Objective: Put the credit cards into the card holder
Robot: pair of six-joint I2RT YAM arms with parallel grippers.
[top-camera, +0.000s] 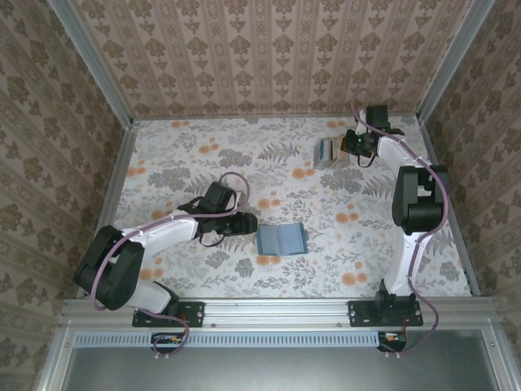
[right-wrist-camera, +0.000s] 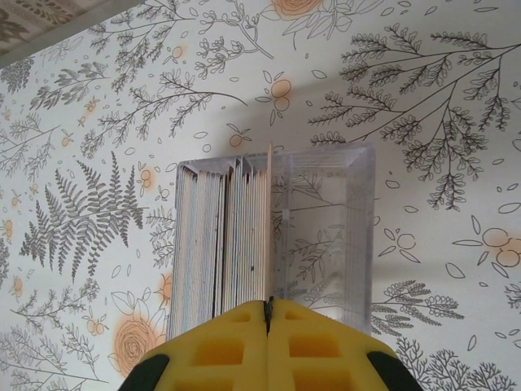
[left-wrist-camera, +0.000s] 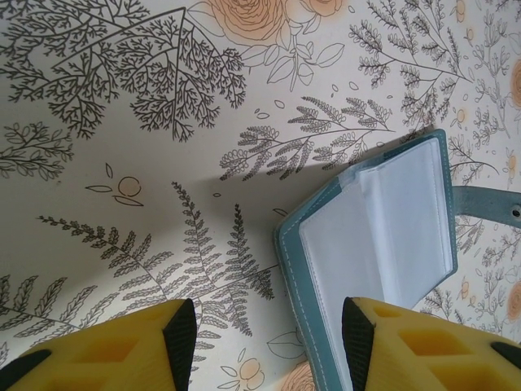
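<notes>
The credit cards (right-wrist-camera: 218, 236) stand on edge, packed in a clear plastic box (right-wrist-camera: 330, 228) at the far right of the table (top-camera: 328, 152). My right gripper (right-wrist-camera: 268, 308) is shut on the top edge of the rightmost, tan-edged card (right-wrist-camera: 269, 216), which rises slightly above the others. In the top view this gripper (top-camera: 346, 147) sits right of the box. The card holder (top-camera: 281, 239) lies open in the middle, teal outside with pale sleeves inside (left-wrist-camera: 374, 236). My left gripper (left-wrist-camera: 269, 342) hangs open just left of it (top-camera: 248, 226); the holder's left edge lies between the fingers.
The table has a floral cloth (top-camera: 203, 163) and is walled with patterned panels on three sides. A teal strap (left-wrist-camera: 488, 208) sticks out from the holder's far side. The right half of the clear box holds no cards.
</notes>
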